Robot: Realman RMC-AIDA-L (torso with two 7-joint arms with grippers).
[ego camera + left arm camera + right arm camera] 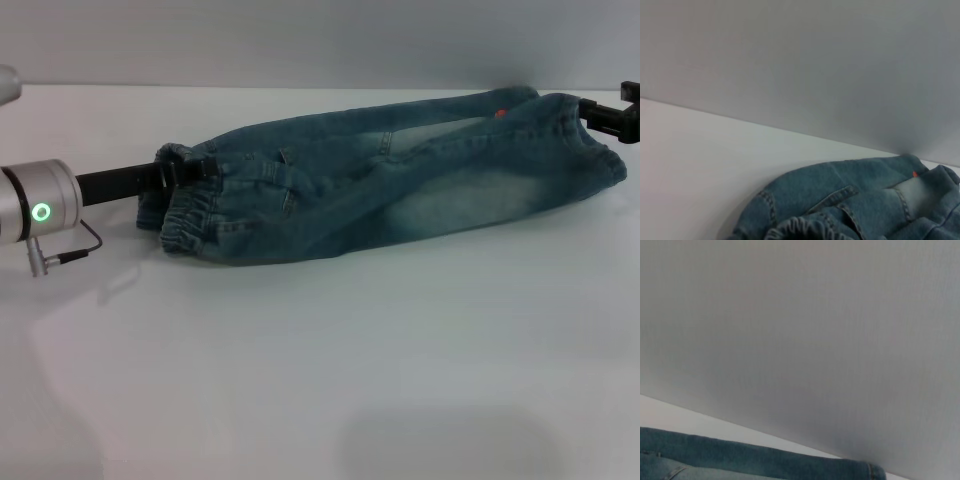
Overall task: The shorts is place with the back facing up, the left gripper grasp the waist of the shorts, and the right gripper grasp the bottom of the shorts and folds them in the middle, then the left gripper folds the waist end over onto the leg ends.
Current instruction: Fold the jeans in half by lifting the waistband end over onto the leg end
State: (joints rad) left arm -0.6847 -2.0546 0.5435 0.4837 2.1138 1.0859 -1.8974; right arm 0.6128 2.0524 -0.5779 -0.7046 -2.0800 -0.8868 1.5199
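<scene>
The blue-green denim shorts (400, 190) lie folded lengthwise on the white table, stretched from left to right. The gathered waist (185, 225) is at the left end. There my left gripper (195, 172), a black claw on a silver-cuffed arm, is closing on the band's upper edge. The leg ends (600, 160) are at the right, with a small orange patch (501, 113) near the far hem. My right gripper (592, 112) is part open by that hem at the frame's edge. The left wrist view shows the ruffled waist (800, 230) and the denim (855, 200). The right wrist view catches only a strip of denim (740, 460).
The white table (300, 380) spreads wide in front of the shorts. A plain grey wall (300, 40) rises right behind the table's back edge. A thin black cable (75, 250) loops below my left arm's cuff.
</scene>
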